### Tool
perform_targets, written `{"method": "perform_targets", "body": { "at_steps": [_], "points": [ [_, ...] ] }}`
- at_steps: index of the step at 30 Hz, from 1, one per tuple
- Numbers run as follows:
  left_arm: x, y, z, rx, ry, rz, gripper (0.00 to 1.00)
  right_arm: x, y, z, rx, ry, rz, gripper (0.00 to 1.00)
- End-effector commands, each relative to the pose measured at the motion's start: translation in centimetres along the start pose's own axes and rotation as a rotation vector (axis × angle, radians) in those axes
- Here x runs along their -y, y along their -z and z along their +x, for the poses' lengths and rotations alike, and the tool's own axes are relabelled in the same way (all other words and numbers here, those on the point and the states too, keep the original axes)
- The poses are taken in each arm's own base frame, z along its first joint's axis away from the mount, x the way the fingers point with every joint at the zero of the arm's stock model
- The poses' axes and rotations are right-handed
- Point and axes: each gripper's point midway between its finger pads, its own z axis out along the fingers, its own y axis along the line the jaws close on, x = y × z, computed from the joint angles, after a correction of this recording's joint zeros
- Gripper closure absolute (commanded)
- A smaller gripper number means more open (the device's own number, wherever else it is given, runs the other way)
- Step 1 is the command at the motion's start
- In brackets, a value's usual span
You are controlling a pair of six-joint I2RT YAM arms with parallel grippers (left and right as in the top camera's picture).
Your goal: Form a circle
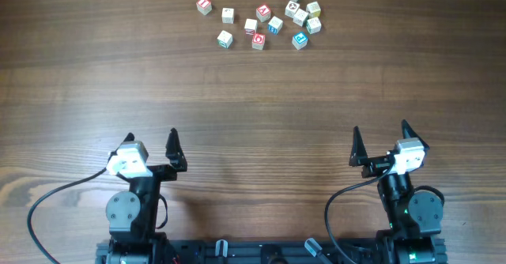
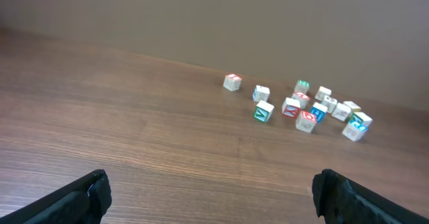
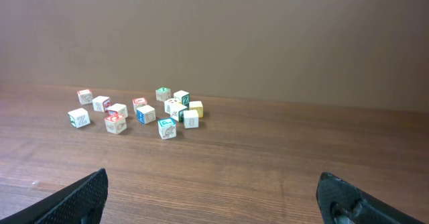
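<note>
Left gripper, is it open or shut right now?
Open. The left gripper has its jaws spread wide apart, with nothing between them.

Overhead on the two arms (image 1: 144,186) I run remotely: matte black links, with a white housing (image 1: 129,160) at each wrist. The left gripper (image 1: 150,136) and right gripper (image 1: 380,128) carry black, pointed fingers (image 1: 173,144). Round grey joint caps (image 1: 124,211) sit lower down — a black cable (image 1: 47,199) trails from each arm.

Brown wooden table (image 1: 237,98), small letter cubes (image 1: 263,13) scattered near far edge.
</note>
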Motion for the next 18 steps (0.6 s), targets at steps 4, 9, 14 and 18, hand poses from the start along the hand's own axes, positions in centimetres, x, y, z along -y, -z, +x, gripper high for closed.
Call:
{"method": "perform_targets", "body": {
  "at_steps": [4,9,14,18],
  "points": [
    [1.3,0.1,0.5,-0.022,0.046,0.081,0.0,-0.3,0.0,-0.1,0.005,0.018,-0.017,0.0],
    [2.9,0.4,0.9,-0.054,0.051,0.169,0.0,-0.3,0.0,-0.1,0.005,0.018,-0.016,0.0],
    [3.1,0.5,1.1,-0.072,0.07,0.184,0.0,-0.3,0.0,-0.1,0.005,0.018,-0.016,0.0],
    [3.1,0.5,1.0,-0.07,0.073,0.184,0.0,-0.3,0.0,-0.1,0.005,0.018,-0.017,0.0]
  ]
}}
